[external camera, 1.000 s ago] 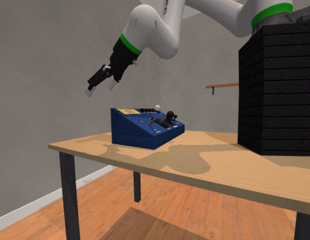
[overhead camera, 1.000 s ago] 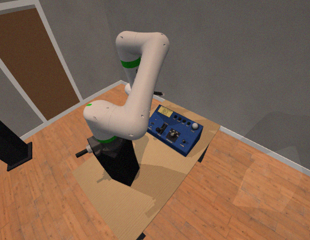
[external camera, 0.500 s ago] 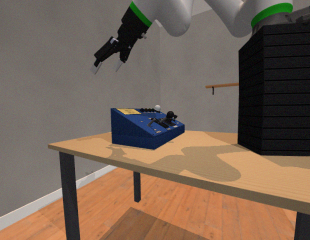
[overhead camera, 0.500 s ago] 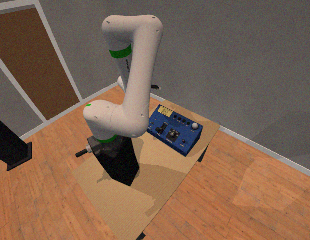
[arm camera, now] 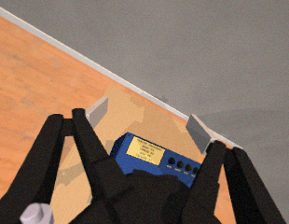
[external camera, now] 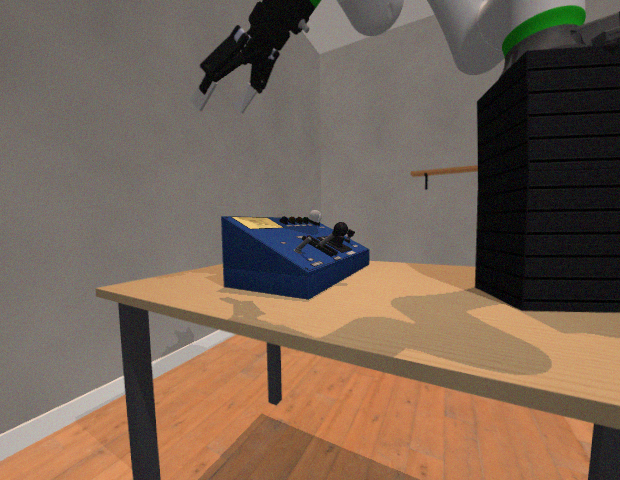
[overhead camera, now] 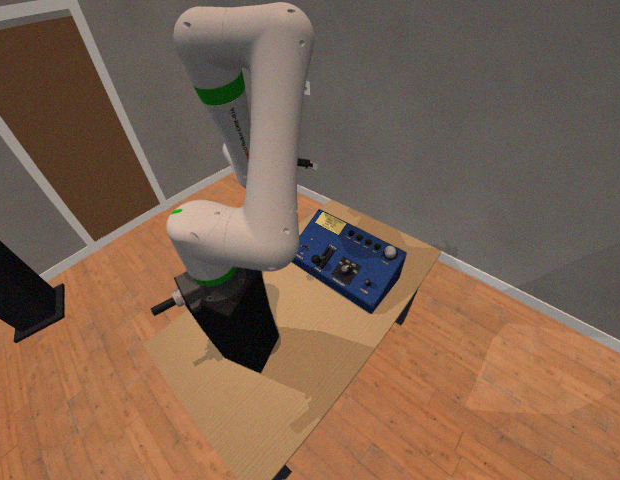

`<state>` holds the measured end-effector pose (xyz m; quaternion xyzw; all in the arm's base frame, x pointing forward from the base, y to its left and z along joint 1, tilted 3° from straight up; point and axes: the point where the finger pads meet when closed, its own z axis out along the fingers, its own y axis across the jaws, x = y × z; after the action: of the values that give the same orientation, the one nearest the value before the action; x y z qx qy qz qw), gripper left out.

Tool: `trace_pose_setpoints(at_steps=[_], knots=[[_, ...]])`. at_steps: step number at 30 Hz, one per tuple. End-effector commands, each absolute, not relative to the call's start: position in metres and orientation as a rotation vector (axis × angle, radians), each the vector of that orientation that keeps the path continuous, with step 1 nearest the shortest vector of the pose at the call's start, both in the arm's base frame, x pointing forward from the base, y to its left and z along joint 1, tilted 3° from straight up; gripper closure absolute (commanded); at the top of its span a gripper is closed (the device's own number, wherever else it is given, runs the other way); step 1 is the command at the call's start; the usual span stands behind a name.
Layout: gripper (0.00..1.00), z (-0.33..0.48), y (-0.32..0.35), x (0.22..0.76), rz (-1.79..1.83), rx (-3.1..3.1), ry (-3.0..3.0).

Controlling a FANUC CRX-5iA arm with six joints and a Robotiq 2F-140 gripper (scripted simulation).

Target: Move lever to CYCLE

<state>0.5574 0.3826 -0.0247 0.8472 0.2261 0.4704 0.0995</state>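
The blue console (overhead camera: 351, 258) stands near the far end of the wooden table (overhead camera: 279, 335). Its lever with a black ball knob (overhead camera: 317, 259) sits in a slot on the left part of the sloped face, and it also shows in the exterior view (external camera: 339, 229). The label text is too small to read. My gripper (external camera: 221, 103) hangs high above the console's back edge, open and empty. In the wrist view the gripper (arm camera: 148, 122) frames the console's yellow plate (arm camera: 145, 152) and the row of black buttons (arm camera: 183, 165). The lever is hidden there.
Other controls on the console are a white ball knob (overhead camera: 390, 252), a rotary selector (overhead camera: 344, 268) and a small knob (overhead camera: 367, 282). My arm stands on a black pedestal (external camera: 553, 175) on the table. The grey wall is close behind the console. A dark stand (overhead camera: 21, 299) is on the floor at the left.
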Motion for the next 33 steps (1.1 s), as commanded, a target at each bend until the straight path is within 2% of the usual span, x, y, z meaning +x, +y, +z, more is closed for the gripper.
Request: trace_pose_setpoints(at_steps=[1,11,19,22,25,30,33], knots=[[0.00,-0.022,0.383,0.556,1.391,2.505,0.668],[0.00,-0.015,0.378,0.564,1.396,2.493,0.650],[0.00,0.048,0.328,0.629,1.413,2.384,0.473],[0.00,0.048,0.328,0.629,1.413,2.384,0.473],[0.00,0.092,0.282,0.666,1.391,2.316,0.344],[0.00,0.125,0.241,0.688,1.352,2.270,0.242],[0.00,0.159,0.191,0.704,1.287,2.229,0.131]])
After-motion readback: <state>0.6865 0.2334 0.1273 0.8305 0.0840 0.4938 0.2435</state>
